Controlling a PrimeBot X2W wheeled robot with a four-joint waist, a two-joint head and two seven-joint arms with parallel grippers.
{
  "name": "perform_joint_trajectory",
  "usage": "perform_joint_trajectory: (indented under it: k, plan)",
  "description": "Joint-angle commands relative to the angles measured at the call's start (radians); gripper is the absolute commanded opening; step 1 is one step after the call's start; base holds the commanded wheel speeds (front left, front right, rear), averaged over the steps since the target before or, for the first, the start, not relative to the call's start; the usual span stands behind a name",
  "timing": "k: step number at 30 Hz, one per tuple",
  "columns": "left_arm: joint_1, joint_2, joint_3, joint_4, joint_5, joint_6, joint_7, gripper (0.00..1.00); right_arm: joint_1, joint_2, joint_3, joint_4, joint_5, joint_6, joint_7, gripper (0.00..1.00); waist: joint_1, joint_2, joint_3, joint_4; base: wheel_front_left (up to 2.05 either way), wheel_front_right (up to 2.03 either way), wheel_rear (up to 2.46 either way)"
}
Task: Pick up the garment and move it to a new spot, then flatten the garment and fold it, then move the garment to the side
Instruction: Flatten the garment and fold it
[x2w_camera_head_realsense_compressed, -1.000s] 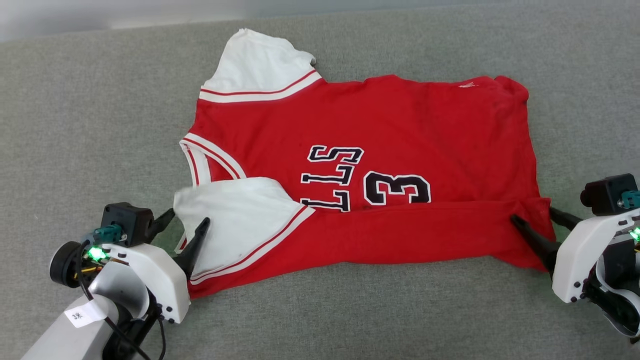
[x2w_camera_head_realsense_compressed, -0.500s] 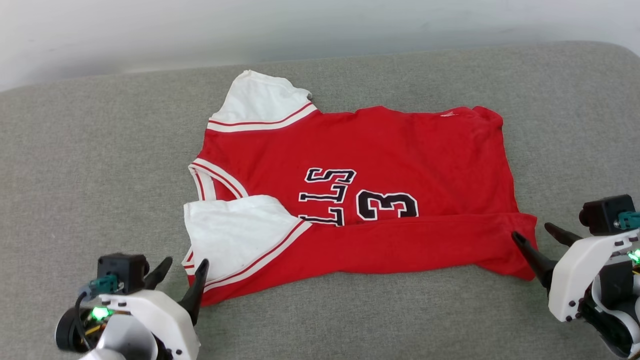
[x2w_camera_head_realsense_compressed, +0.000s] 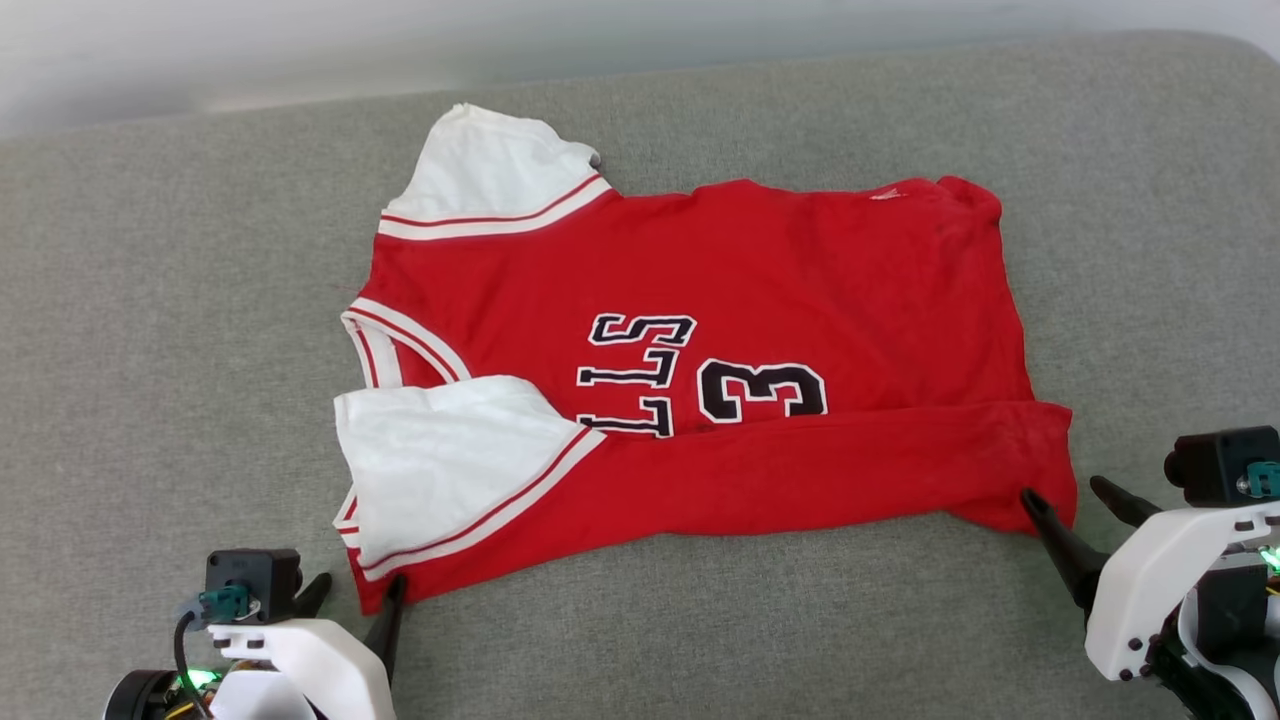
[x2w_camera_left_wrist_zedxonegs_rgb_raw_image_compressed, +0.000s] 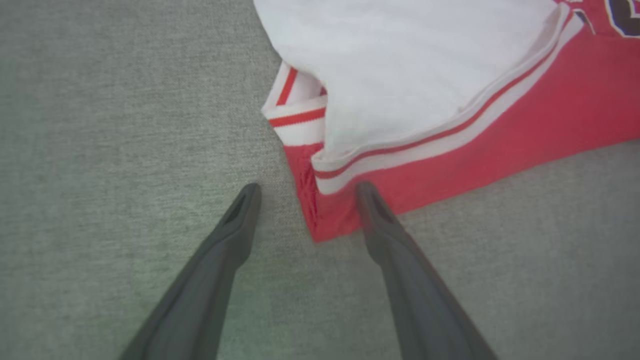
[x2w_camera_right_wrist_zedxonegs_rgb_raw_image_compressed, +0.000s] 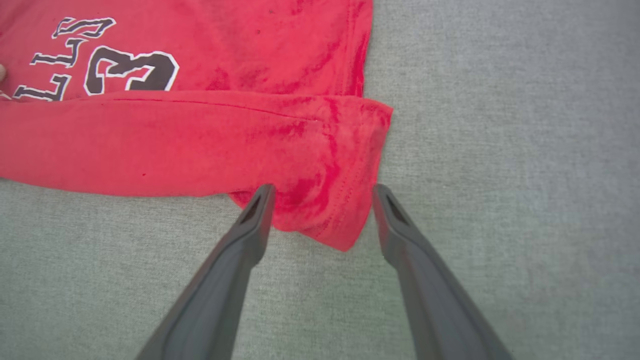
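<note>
1. Garment position: the garment (x2w_camera_head_realsense_compressed: 700, 290) lies spread on the grey fabric surface (x2w_camera_head_realsense_compressed: 150, 300), collar to the left, hem to the right.
2. Fold state: the near long edge is turned over toward the far side, forming a red band that covers the near part of the black-and-white lettering (x2w_camera_head_realsense_compressed: 635, 375). The near white sleeve (x2w_camera_head_realsense_compressed: 440, 450) lies on top of the red front. The far white sleeve (x2w_camera_head_realsense_compressed: 485, 165) lies flat at the far left.
3. My left pincer (x2w_camera_head_realsense_compressed: 360, 585): open, gripping nothing. Its two fingers stand on either side of the near-left corner of the garment. In the left wrist view the right-hand finger overlaps the red edge. I cannot tell whether it touches the cloth.
4. My right pincer (x2w_camera_head_realsense_compressed: 1063, 490): open, gripping nothing. In the right wrist view the near-right corner of the folded band lies between its two fingers.
</note>
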Motion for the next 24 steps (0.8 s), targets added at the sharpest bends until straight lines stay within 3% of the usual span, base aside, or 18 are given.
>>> perform_joint_trajectory:
  k: [1, 7, 12, 13, 14, 15, 16, 19, 24]
  plan:
    - [-0.015, -0.005, 0.001, 0.011, 0.008, 0.007, 0.002, 1.00, 0.011, 0.011, -0.006, -0.015, -0.007, 0.000, 0.003, 1.00, 0.0000, -0.0001, 0.015, -0.004, 0.00, 0.00, 0.00]
    - [-0.037, -0.013, -0.011, 0.077, 0.017, 0.022, 0.017, 1.00, 0.018, 0.028, -0.018, -0.055, -0.016, 0.000, 0.016, 1.00, 0.0000, -0.0001, 0.053, -0.012, 0.00, 0.00, 0.00]
    - [-0.038, -0.026, -0.056, 0.145, 0.001, -0.004, 0.076, 1.00, 0.018, 0.029, -0.022, -0.072, -0.021, 0.000, 0.018, 1.00, 0.0000, -0.0001, 0.071, -0.013, 0.00, 0.00, 0.00]
    - [-0.034, -0.031, -0.066, 0.160, -0.006, -0.014, 0.091, 0.89, 0.016, 0.030, -0.022, -0.073, -0.023, 0.000, 0.019, 1.00, 0.0000, -0.0001, 0.072, -0.014, 0.00, 0.00, 0.00]
    - [-0.031, -0.036, -0.078, 0.172, -0.013, -0.022, 0.103, 0.46, 0.015, 0.030, -0.020, -0.074, -0.025, 0.000, 0.020, 1.00, 0.0000, -0.0001, 0.072, -0.014, 0.00, 0.00, 0.00]
    - [-0.028, -0.044, -0.086, 0.179, -0.023, -0.031, 0.114, 0.16, 0.013, 0.026, -0.018, -0.078, -0.028, 0.000, 0.017, 1.00, 0.0000, -0.0001, 0.071, -0.014, 0.00, 0.00, 0.00]
    - [-0.027, -0.052, -0.091, 0.183, -0.028, -0.038, 0.115, 0.00, 0.010, 0.020, -0.016, -0.081, -0.031, 0.000, 0.008, 1.00, 0.0000, -0.0001, 0.068, -0.012, 0.00, 0.00, 0.00]
    - [-0.023, -0.059, -0.070, 0.168, -0.040, -0.060, 0.049, 0.00, 0.007, 0.005, -0.026, -0.069, -0.051, -0.001, 0.009, 1.00, 0.0000, -0.0001, 0.032, 0.004, 0.00, 0.00, 0.00]
    - [-0.034, -0.042, -0.024, 0.094, -0.031, -0.052, -0.015, 0.00, 0.017, 0.001, -0.042, -0.036, -0.082, 0.000, 0.028, 1.00, 0.0000, -0.0001, -0.004, 0.028, 0.00, 0.00, 0.00]
